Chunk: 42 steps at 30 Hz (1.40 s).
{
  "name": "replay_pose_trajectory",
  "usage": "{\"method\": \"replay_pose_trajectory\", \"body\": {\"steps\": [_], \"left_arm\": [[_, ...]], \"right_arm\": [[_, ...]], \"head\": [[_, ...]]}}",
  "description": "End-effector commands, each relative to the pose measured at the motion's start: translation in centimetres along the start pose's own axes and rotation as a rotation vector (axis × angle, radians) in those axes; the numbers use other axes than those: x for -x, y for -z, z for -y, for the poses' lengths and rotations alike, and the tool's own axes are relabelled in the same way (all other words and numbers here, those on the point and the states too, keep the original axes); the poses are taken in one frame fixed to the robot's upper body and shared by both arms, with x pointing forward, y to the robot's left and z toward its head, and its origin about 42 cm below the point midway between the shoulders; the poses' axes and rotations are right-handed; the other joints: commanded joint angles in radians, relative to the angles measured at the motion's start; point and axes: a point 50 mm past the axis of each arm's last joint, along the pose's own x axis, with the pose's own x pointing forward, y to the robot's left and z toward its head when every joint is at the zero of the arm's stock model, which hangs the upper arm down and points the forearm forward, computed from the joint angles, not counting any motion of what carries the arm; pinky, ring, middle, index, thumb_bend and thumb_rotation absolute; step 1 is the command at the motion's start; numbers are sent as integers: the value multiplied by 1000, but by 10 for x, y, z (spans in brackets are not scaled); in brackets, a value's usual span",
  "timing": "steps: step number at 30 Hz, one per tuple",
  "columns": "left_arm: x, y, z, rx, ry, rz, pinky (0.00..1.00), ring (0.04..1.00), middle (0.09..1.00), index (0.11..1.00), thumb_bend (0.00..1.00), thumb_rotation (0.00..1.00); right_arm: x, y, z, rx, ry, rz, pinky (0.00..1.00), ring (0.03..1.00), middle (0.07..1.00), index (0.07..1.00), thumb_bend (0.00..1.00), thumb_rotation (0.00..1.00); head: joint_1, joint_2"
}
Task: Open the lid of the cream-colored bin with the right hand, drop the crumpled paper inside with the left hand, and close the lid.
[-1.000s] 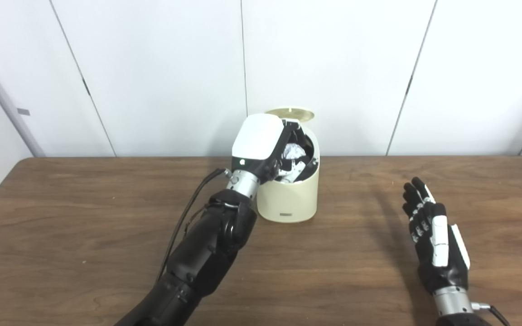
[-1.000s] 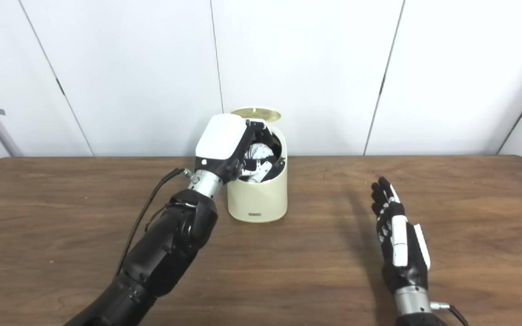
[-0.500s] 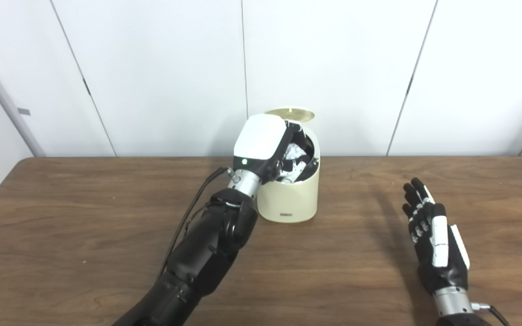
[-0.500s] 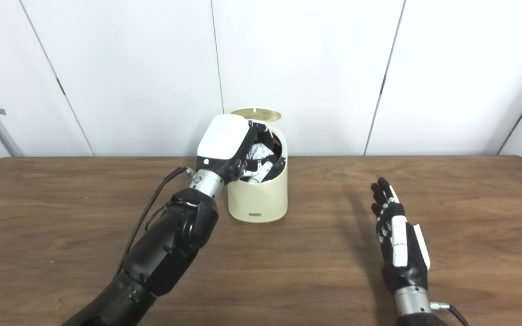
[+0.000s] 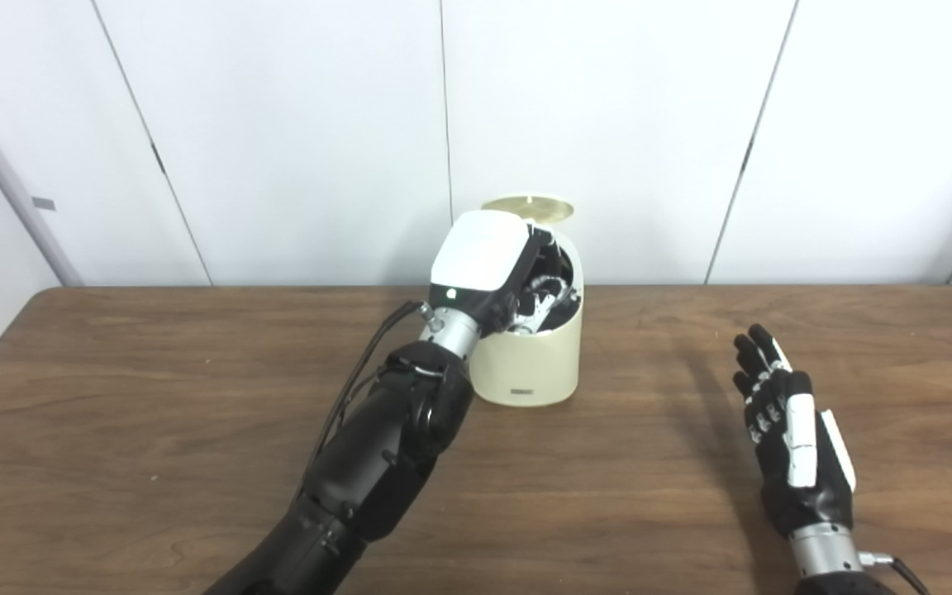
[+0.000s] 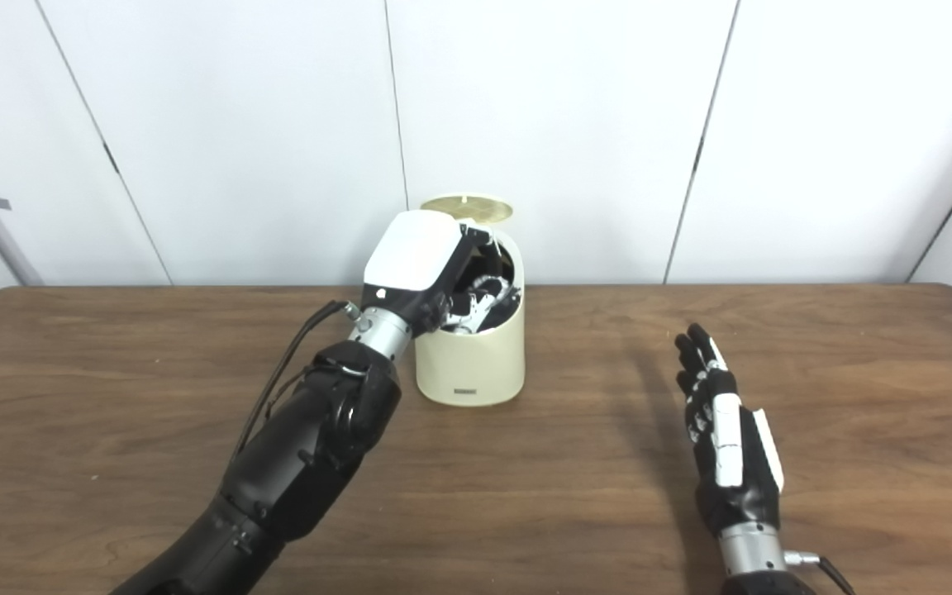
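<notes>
The left hand reaches into the open bin, fingers hidden, so whether it holds the light, soft paper is unclear, while the right hand rests open beside the bin.

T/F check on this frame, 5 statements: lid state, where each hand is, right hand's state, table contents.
1. The bin lid is up. True.
2. The left hand rests flat on the table. False: it is at the bin's open top, fingers reaching into the opening.
3. The right hand touches the bin. False: it is well off to the bin's right, apart from it.
4. The right hand is open and holds nothing. True.
5. Crumpled paper lies on the table beside the bin. False: none shows on the table.
</notes>
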Motion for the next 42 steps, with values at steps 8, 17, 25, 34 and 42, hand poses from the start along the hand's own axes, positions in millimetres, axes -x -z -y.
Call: {"method": "replay_pose_trajectory", "body": {"steps": [8, 17, 25, 34, 42], "left_arm": [[-10, -5, -19, -17, -49, 14, 591, 690, 728, 709, 948, 27], [-9, -6, -19, -1, -52, 10, 583, 689, 726, 691, 924, 8], [-10, -5, -18, 30, -76, 11, 506, 588, 609, 536, 651, 26], [-10, -5, -19, 83, -131, 19, 314, 438, 541, 475, 472, 0], [-10, -4, -19, 95, -165, 28, 308, 431, 542, 472, 470, 0]], "right_arm": [[40, 43, 0, -32, 32, -174, 990, 971, 923, 941, 544, 1000], [39, 44, 1, -28, 33, -176, 1000, 981, 933, 947, 541, 1000], [38, 44, 3, -36, 37, -175, 1000, 980, 928, 944, 542, 1000], [37, 45, 5, -38, 32, -180, 1000, 982, 930, 949, 535, 1000], [37, 46, 5, -30, 30, -187, 1000, 980, 922, 947, 533, 1000]], "head": [[1, -1], [2, -1], [3, -2], [7, -3], [9, -6]]}}
